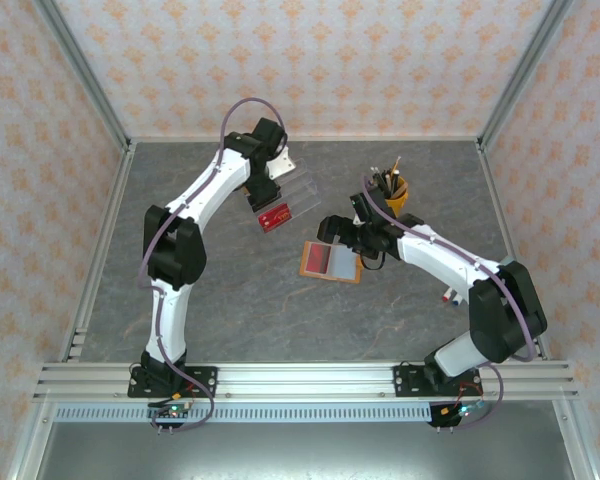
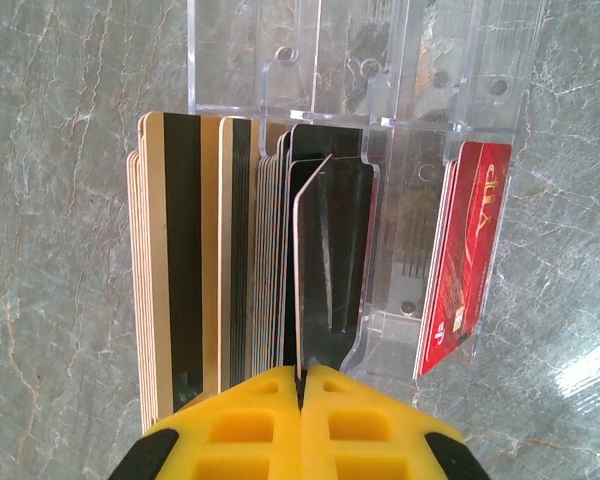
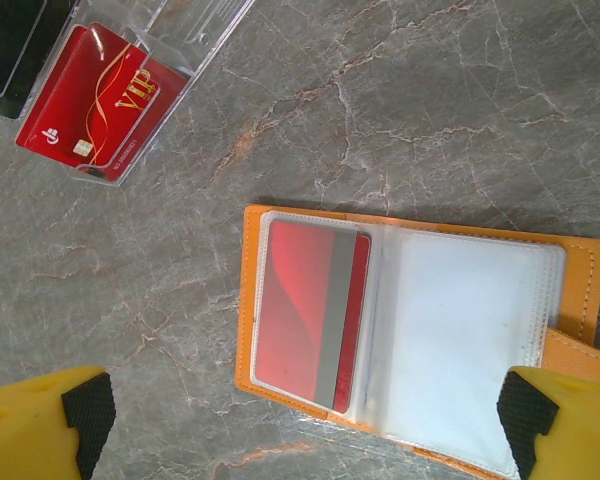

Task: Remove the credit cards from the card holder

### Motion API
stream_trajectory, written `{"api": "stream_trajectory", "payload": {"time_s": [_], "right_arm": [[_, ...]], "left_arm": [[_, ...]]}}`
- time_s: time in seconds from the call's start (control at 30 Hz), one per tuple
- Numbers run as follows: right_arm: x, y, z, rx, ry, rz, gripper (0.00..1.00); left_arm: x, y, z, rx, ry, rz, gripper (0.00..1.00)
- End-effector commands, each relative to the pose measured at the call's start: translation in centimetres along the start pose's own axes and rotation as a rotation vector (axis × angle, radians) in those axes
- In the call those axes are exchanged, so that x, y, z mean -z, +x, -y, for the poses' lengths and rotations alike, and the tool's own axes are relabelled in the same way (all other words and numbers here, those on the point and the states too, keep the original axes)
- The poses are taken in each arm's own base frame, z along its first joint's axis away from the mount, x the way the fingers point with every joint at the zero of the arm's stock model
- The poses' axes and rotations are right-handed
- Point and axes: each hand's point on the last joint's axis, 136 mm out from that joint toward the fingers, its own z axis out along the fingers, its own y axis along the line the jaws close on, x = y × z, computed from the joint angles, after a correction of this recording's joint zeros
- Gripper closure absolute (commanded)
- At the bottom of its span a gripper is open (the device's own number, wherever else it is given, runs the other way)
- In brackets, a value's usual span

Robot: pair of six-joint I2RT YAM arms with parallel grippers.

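Note:
The orange card holder (image 3: 245, 300) lies open on the table, also in the top view (image 1: 329, 261). A red credit card (image 3: 310, 315) with a grey stripe sits in its left clear sleeve; the right sleeve looks empty. My right gripper (image 3: 305, 425) is open and wide over the holder, with one fingertip (image 3: 540, 425) at its right edge. My left gripper (image 2: 302, 378) is shut on the edge of a dark credit card (image 2: 330, 260) standing upright in a clear rack (image 2: 400, 90). A red VIP card (image 2: 465, 250) stands in the rack's right slot.
Beige cards (image 2: 175, 270) with black stripes and a stack of black cards (image 2: 275, 250) fill the rack's left slots. An orange pen cup (image 1: 392, 190) stands behind the right arm. Metal frame rails (image 1: 300, 378) run along the table's edges.

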Motion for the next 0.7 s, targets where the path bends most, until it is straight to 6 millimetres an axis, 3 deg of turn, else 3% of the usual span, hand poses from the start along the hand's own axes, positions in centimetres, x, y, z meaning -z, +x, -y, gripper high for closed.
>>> {"api": "stream_trajectory", "payload": {"time_s": [0.0, 0.17, 0.33, 0.43, 0.67], "right_arm": [[0.1, -0.6, 0.2, -0.003, 0.021, 0.014, 0.0], [0.0, -0.5, 0.2, -0.005, 0.022, 0.008, 0.0], [-0.1, -0.5, 0.3, -0.008, 0.025, 0.009, 0.0], [-0.3, -0.4, 0.4, -0.011, 0.028, 0.003, 0.0], [-0.8, -0.2, 0.6, -0.012, 0.036, -0.011, 0.01]], "left_arm": [[-0.4, 0.5, -1.0, -0.011, -0.036, -0.045, 1.0], [-0.8, 0.2, -1.1, -0.005, -0.044, -0.043, 0.94], [0.0, -0.4, -1.7, 0.043, -0.059, -0.016, 0.72], [1.2, -1.2, -1.8, 0.085, -0.046, 0.027, 0.63], [5.9, -2.9, -2.4, 0.204, -0.036, 0.177, 0.52]]}}
